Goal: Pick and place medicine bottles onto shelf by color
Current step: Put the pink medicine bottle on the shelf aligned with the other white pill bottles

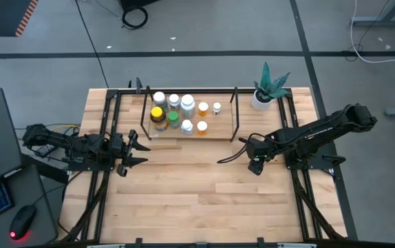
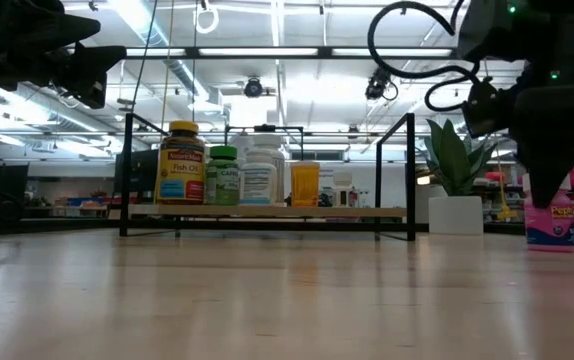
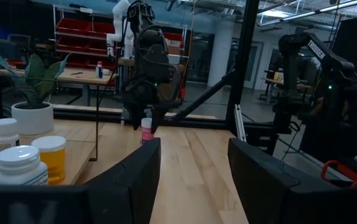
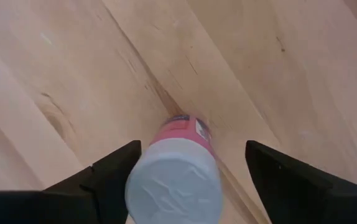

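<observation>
A pink bottle with a white cap stands upright on the tabletop at the right. My right gripper points down over it, open, with one finger on each side of the cap; it also shows in the high view. The shelf at the far middle carries several bottles: a yellow-capped one, a green-capped one and white-capped ones. My left gripper hovers open and empty just near and left of the shelf. My right gripper comes at the pink bottle from above, its fingers standing on either side of the cap. I cannot tell whether one finger touches the cap. The bottle stands upright on the table.
A white pot with a green plant stands at the far right, beside the shelf. Black frame rods run along the table's left and right sides. Bare wood lies in the near half of the table.
</observation>
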You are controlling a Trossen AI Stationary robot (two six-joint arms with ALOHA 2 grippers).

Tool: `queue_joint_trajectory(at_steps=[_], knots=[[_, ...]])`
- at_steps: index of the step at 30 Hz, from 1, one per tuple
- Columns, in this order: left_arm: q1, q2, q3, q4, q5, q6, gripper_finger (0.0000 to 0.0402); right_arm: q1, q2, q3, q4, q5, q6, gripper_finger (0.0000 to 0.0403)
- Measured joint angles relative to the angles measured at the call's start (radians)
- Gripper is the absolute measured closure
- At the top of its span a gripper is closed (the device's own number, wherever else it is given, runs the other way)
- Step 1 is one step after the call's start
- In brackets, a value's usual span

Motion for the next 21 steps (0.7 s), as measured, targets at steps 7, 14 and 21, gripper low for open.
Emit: queue_joint_trajectory(at_steps=[7, 14, 21], knots=[[0.0, 0.0, 0.0, 0.0, 0.0, 0.0, 0.0205, 0.0, 0.0, -0.008, 0.006, -0.009, 0.016, 0.0173], [0.0, 0.0, 0.0, 0.0, 0.0, 0.0, 0.0206, -0.001, 0.0, 0.0, 0.002, -0.032, 0.046, 0.0225], [0.0, 0.0, 0.0, 0.0, 0.0, 0.0, 0.0205, -0.006, 0.029, 0.085, 0.011, 0.011, 0.023, 0.0218]])
